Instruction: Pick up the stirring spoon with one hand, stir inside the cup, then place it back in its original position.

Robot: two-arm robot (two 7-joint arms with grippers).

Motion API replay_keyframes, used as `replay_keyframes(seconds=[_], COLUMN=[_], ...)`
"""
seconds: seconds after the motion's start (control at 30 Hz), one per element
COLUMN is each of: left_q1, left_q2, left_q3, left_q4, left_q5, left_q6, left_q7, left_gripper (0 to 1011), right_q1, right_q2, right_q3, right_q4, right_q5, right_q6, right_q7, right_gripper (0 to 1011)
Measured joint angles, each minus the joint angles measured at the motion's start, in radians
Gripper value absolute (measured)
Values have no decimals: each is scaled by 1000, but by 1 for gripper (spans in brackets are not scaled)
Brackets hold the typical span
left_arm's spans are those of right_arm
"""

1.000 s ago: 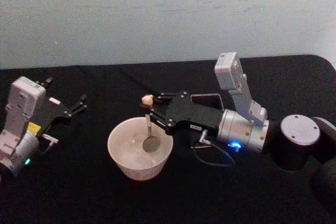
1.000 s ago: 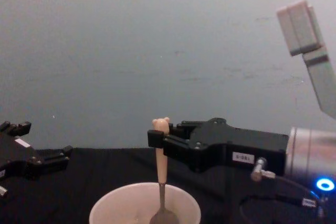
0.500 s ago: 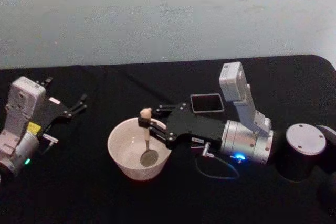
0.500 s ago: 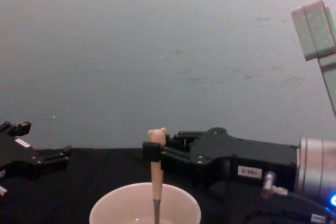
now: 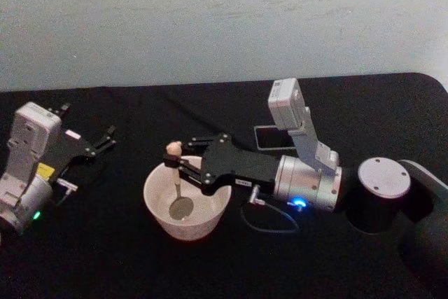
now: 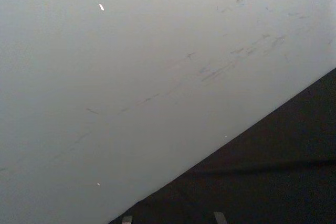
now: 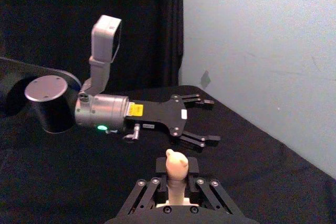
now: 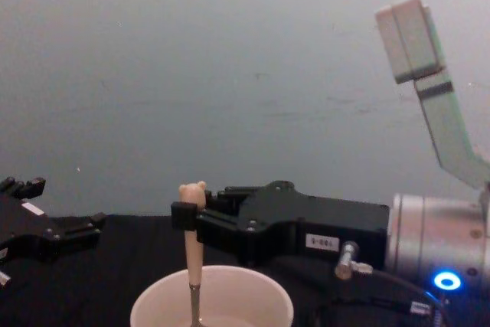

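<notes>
The right gripper (image 5: 175, 166) has its jaws pinched shut on the cream handle of the spoon (image 5: 177, 181), just under the little bear head, which pokes up above the fingertips. From the jaws the spoon hangs nearly upright, with its thin neck and round metal bowl down inside the cup (image 5: 155, 213). Whether the bowl touches the bottom cannot be told. The cup stands straight below the jaws on the black table (image 5: 105, 250), its rim just beneath the fingers. Back past the gripper's silver wrist, well away from the jaws, stands the dark square holder (image 5: 264, 138), partly hidden by the wrist camera (image 5: 283, 103). On the far side of the cup, well apart, the left gripper (image 5: 85, 122) is held up above the table, jaws spread wide and holding nothing.
</notes>
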State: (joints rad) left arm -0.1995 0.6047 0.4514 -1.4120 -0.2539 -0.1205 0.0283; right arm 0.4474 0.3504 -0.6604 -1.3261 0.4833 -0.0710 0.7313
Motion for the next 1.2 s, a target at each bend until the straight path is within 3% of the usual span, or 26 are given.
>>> replay_keyframes(seconds=[0.33, 0.63, 0.9, 1.2], left_q1=[0, 0, 0, 0], left_q2=[0, 0, 0, 0], left_q3=[0, 0, 0, 0], left_q4=[0, 0, 0, 0], left_q5=[0, 0, 0, 0], left_q6=[0, 0, 0, 0], left_q7=[0, 0, 0, 0], left_gripper=[1001, 1001, 1002, 1002], right_q1=[43, 48, 15, -18], right_q2=[-37, -36, 1, 41], right_q3=[3, 20, 44, 91], right_q4=[73, 96, 36, -71], right_q5=[-19, -24, -11, 44], right_q6=[-12, -13, -5, 12], right_q7=[-25, -36, -36, -50], right_gripper=[215, 214, 214, 214])
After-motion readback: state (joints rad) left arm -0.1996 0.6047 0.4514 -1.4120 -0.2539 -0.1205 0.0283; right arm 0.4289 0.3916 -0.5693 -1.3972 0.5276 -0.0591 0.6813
